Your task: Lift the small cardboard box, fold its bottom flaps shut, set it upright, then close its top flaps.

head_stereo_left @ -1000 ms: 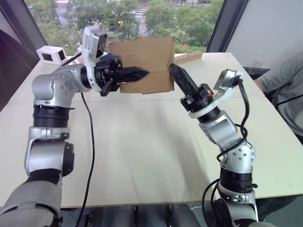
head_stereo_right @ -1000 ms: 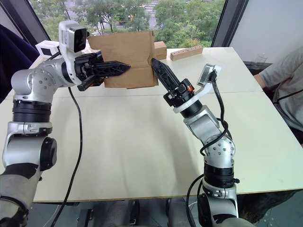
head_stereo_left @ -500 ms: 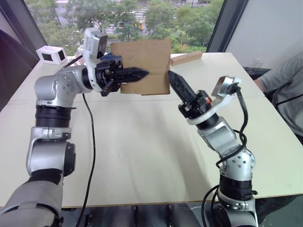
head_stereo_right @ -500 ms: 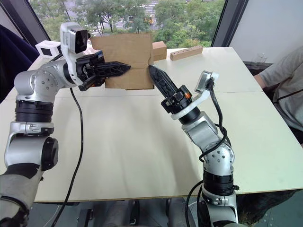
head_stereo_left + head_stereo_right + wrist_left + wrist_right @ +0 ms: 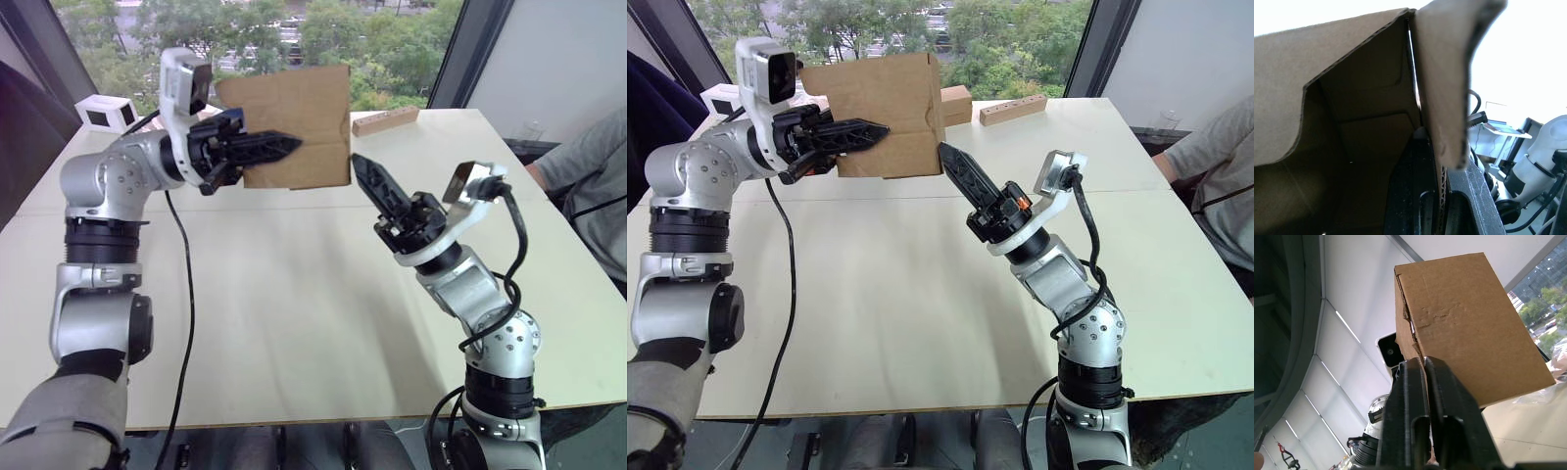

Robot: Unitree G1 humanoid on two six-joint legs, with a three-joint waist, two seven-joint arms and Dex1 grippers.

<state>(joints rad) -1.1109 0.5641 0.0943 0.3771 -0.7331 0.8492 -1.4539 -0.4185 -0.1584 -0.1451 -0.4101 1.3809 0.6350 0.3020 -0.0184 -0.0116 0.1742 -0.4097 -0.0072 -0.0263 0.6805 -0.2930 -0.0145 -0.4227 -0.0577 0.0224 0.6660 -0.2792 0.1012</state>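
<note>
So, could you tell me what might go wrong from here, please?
The left pincer clamps only one wall of the small cardboard box held in the air, so the box may twist or slip. The shut right pincer, at the box's right edge, could knock it loose when pushing the flaps.

The small cardboard box [image 5: 294,122] is matt brown corrugated cardboard, creased and dented on one wall; its cut edges are rough, with fluting showing on the flap in the left wrist view. The left gripper [image 5: 284,148] and right gripper [image 5: 364,174] have black plastic fingers with a dull sheen. The table [image 5: 294,294] is smooth, pale and matt. At its one o'clock edge lies a long tan block [image 5: 384,120] that looks like unfinished wood.
</note>
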